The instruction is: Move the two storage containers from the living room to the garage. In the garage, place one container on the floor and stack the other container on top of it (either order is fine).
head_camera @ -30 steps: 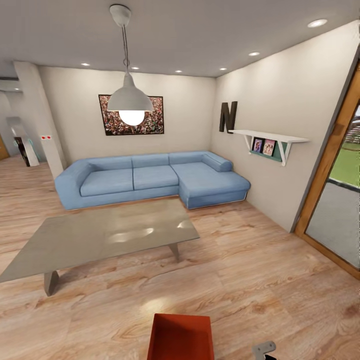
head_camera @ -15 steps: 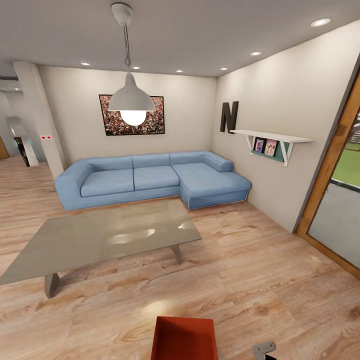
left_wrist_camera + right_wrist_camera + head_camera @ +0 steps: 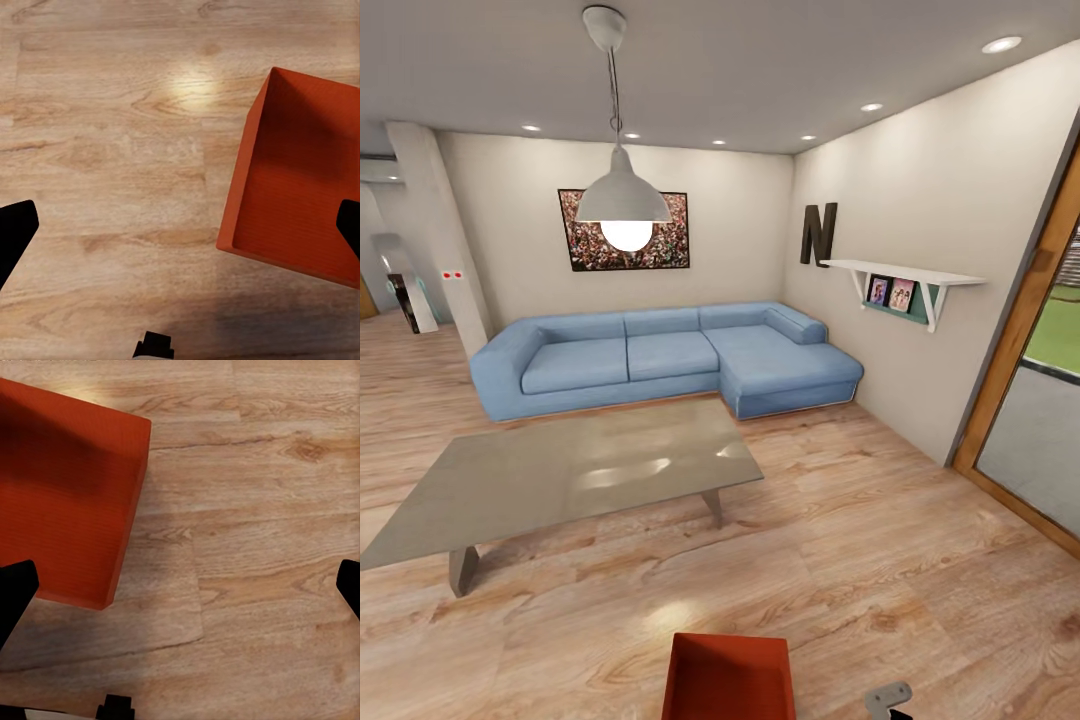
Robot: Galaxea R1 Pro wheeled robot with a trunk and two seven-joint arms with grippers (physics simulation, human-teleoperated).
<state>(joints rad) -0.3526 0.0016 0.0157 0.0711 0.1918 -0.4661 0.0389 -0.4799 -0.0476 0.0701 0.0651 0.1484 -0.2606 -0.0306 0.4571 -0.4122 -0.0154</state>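
Standing in the living room, the robot faces a blue corner sofa (image 3: 660, 355) set against beige walls, with a long glass-topped coffee table (image 3: 560, 475) between it and the robot on the light wood-plank flooring (image 3: 880, 560). A white pendant lamp (image 3: 623, 195) hangs lit above the table; a framed picture (image 3: 623, 230) hangs on the back wall, and a dark letter N (image 3: 818, 233) and a white wall shelf (image 3: 905, 280) carrying two small photo frames are fixed to the side wall. A wood-framed glazed door (image 3: 1030, 400) stands at the far right. One red-orange rectangular open-top storage container (image 3: 728, 675) sits on the plank flooring at the bottom edge of the head view, directly before the robot; it is empty and upright. A grey fitting (image 3: 887, 697) shows just right of it at the frame edge. In the left wrist view the left end effector (image 3: 180, 232) has its dark fingertips spread wide apart and holding nothing, with the container (image 3: 300, 180) beside one fingertip. In the right wrist view the right end effector (image 3: 180, 592) is likewise spread wide and empty, with the container (image 3: 67, 495) reaching close to one fingertip; contact cannot be judged.
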